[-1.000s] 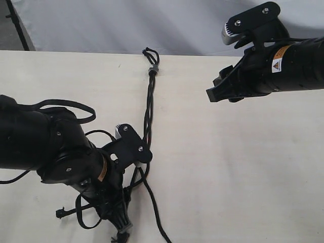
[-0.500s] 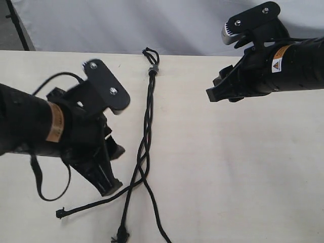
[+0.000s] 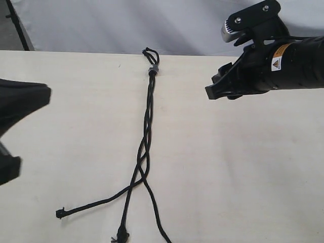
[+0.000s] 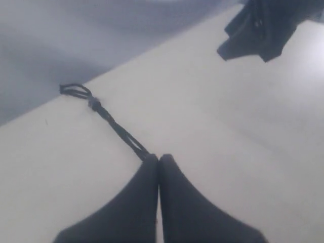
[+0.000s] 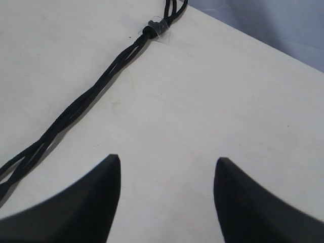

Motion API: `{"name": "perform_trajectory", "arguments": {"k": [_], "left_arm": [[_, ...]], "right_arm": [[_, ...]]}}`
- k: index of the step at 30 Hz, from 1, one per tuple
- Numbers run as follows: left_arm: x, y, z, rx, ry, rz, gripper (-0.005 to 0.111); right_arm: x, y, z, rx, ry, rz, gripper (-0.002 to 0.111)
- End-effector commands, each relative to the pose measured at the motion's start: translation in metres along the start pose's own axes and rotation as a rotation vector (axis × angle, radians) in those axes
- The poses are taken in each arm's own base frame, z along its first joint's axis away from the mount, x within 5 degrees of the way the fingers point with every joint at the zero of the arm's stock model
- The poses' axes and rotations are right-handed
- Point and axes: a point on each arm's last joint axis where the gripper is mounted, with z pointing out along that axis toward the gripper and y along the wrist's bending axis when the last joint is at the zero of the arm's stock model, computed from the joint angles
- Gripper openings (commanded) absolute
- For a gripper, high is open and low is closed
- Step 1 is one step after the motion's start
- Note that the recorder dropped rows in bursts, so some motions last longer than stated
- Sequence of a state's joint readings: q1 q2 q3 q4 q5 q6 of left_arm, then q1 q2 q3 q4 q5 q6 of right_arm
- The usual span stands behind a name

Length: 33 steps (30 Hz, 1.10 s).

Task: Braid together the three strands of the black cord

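Three strands [image 3: 96,202] look limp, light; pinch near loose ends. Left fingers [image 4: 131,207] pressed together, empty; right fingers [image 5: 81,202] spread.

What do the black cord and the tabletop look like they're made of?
Thin black three-strand cord: likely matte fibre rope; no shine, and a strand end is frayed. Pale cream tabletop: smooth, low-sheen, possibly laminate or painted wood; faint specks, no grain I can make out.
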State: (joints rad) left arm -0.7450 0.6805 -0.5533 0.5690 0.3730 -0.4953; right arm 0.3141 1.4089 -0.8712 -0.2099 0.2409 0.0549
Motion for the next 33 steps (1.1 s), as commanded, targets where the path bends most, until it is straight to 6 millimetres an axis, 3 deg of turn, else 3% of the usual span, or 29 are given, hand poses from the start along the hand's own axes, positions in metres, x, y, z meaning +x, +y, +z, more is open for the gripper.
{"name": "perform_trajectory", "arguments": {"k": [1,7,16,21,28,33], "left_arm": [[0.001,0.008,-0.031,-0.024,-0.115,-0.05,0.0],[-0.001,0.014,-0.06,-0.028,-0.243,-0.076,0.0],[0.005,0.02,-0.087,-0.055,-0.371,-0.103,0.0],[0.027,0.024,-0.096,-0.213,-0.464,-0.134,0.0],[0.082,0.033,-0.079,-0.533,-0.341,-0.229,0.0],[0.1,0.036,-0.071,-0.635,-0.291,-0.268,0.0]], "right_arm": [[-0.003,-0.001,-0.003,0.003,-0.038,0.012,0.053],[-0.003,-0.001,-0.003,0.003,-0.038,0.012,0.053],[-0.003,-0.001,-0.003,0.003,-0.037,0.01,0.053],[-0.004,-0.001,-0.003,0.002,-0.041,0.01,0.053],[-0.004,-0.001,-0.003,0.002,-0.041,0.01,0.053],[-0.004,-0.001,-0.003,0.002,-0.041,0.01,0.053]]}}
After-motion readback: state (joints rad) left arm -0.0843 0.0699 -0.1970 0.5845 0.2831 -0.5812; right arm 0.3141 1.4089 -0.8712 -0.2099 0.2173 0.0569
